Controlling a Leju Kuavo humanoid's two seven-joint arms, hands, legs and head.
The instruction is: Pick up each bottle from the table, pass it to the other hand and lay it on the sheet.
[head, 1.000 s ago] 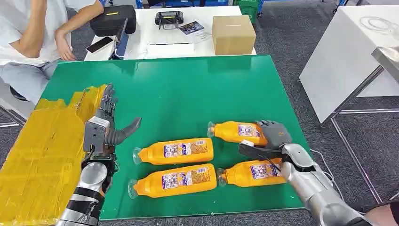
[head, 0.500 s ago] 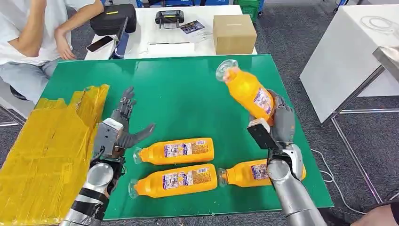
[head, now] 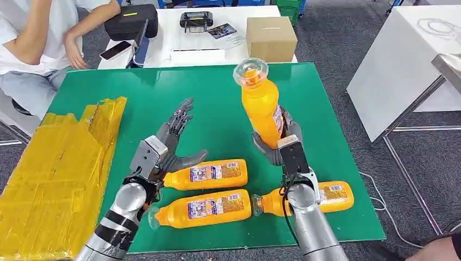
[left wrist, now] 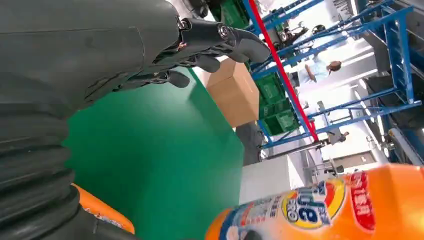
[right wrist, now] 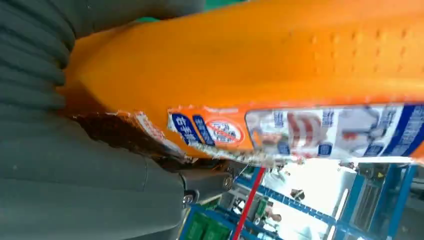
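My right hand (head: 282,142) grips an orange bottle (head: 260,106) by its lower body and holds it nearly upright above the green table (head: 217,103), cap end up; the same bottle (right wrist: 260,65) fills the right wrist view. My left hand (head: 166,145) hovers with fingers spread to the left of it, holding nothing. The held bottle's label (left wrist: 310,205) faces the left wrist camera beyond my left hand's fingers (left wrist: 215,42). Three more orange bottles lie on the table: one (head: 205,174) just beside my left hand, one (head: 201,209) nearer the front edge, one (head: 321,197) behind my right forearm. The yellow sheet (head: 54,168) lies at the left.
A person (head: 38,38) sits at the far left corner. Behind the green table a white table carries a cardboard box (head: 270,38), a black bag (head: 130,23), a phone (head: 114,51) and papers. Another white table (head: 402,60) stands at the right.
My right hand has lifted the bottle off the table and swung it upright and leftward toward the middle. My left hand has moved right toward it, fingers spread.
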